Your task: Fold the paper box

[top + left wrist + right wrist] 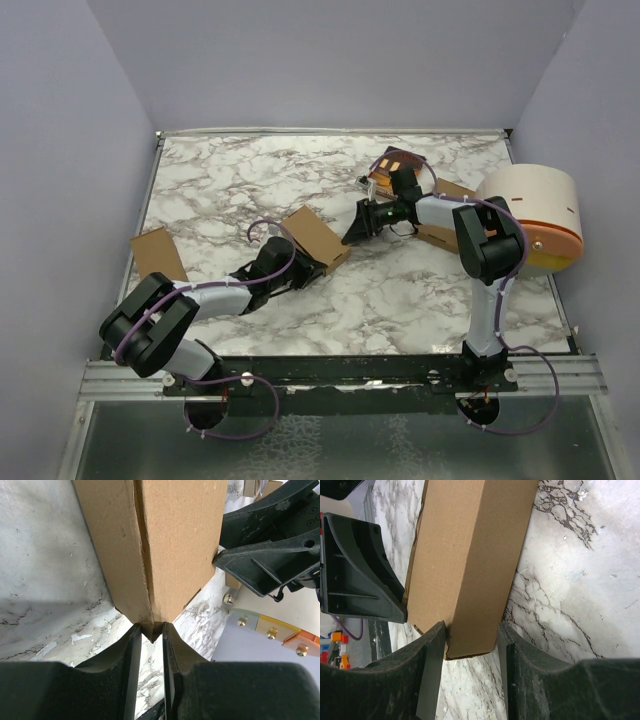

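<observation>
At the worktop's (430, 290) middle, we hold the paper box (318, 238), already a squared tube, left end effector (151, 630) pinched nearly closed on its corner, right end effector (470, 637) clamped half-open across one end, which seems left to close.

You're getting the top view looking down from above and behind the arm bases, standing well back and taking in the whole table (400, 300), both arms included. Your left wrist cam is riding right behind the left gripper (150, 630), facing out along it and sitting very close on one corner of the paper box (180, 545). Your right wrist cam is riding right behind the right gripper (470, 632), looking along the box's length from its end, equally close, with marble filling much of the rest and the left gripper at the left. All three are sharing the box; left wrist is also catching the right gripper at its upper right
</observation>
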Action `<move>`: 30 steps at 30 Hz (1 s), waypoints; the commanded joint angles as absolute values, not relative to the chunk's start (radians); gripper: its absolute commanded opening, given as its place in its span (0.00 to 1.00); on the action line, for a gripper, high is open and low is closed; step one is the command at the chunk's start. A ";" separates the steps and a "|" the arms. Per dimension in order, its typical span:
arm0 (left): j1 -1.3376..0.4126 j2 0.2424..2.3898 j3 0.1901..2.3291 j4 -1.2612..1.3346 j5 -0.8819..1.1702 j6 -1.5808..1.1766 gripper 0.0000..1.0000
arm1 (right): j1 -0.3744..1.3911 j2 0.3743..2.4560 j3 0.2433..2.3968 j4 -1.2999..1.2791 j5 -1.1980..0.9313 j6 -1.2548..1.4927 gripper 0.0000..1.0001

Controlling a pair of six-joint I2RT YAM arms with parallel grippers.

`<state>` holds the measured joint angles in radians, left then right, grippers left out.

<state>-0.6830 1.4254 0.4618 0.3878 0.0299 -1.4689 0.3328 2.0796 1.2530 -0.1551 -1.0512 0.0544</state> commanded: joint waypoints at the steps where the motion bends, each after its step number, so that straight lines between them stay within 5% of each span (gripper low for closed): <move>1: -0.690 1.424 0.471 0.468 0.013 -1.487 0.00 | 0.347 2.123 1.243 -0.184 -0.979 0.011 0.44; 5: -0.690 1.411 0.463 0.475 0.011 -1.488 0.00 | 0.347 2.123 1.245 -0.185 -0.982 0.009 0.44; 11: -0.690 1.387 0.459 0.458 0.009 -1.475 0.41 | 0.347 2.121 1.246 -0.187 -0.985 0.008 0.45; 16: -0.690 1.385 0.450 0.469 0.008 -1.487 0.46 | 0.346 2.123 1.246 -0.187 -0.983 0.009 0.45; 21: -0.690 1.404 0.464 0.459 0.010 -1.487 0.40 | 0.347 2.123 1.246 -0.187 -0.982 0.008 0.45; 30: -0.690 1.433 0.460 0.495 0.033 -1.477 0.00 | 0.346 2.125 1.246 -0.186 -0.982 0.009 0.45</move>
